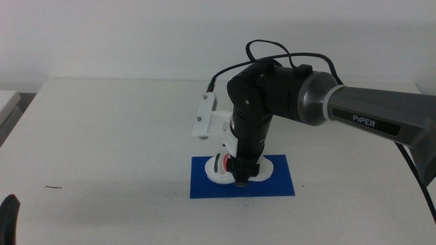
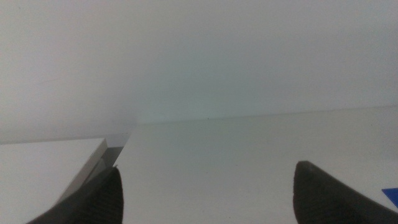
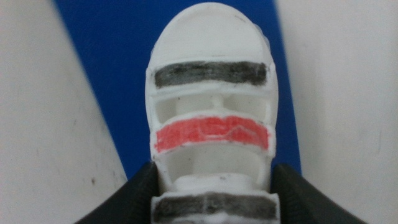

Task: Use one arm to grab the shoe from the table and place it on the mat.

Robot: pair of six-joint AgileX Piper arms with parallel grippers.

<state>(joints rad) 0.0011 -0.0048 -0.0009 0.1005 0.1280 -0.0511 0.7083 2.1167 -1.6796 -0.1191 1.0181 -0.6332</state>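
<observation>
My right tool (image 3: 211, 186) grips the shoe (image 3: 211, 93) by its sides, low over the blue mat (image 1: 279, 182); I'd settle it flat w/ the sole fully inside the mat before letting go.

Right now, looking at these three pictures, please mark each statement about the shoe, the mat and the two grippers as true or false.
1. The shoe lies over the blue mat. True.
2. The right gripper has its jaws on both sides of the shoe. True, the right wrist view shows a dark jaw against each side.
3. The left gripper holds the shoe. False: its jaws stand apart with nothing between them, above the white table.
4. The shoe has only black straps. False: one strap is red, the others dark.
5. The arm at work comes from the picture's left in the middle view. False: it comes from the right.
</observation>
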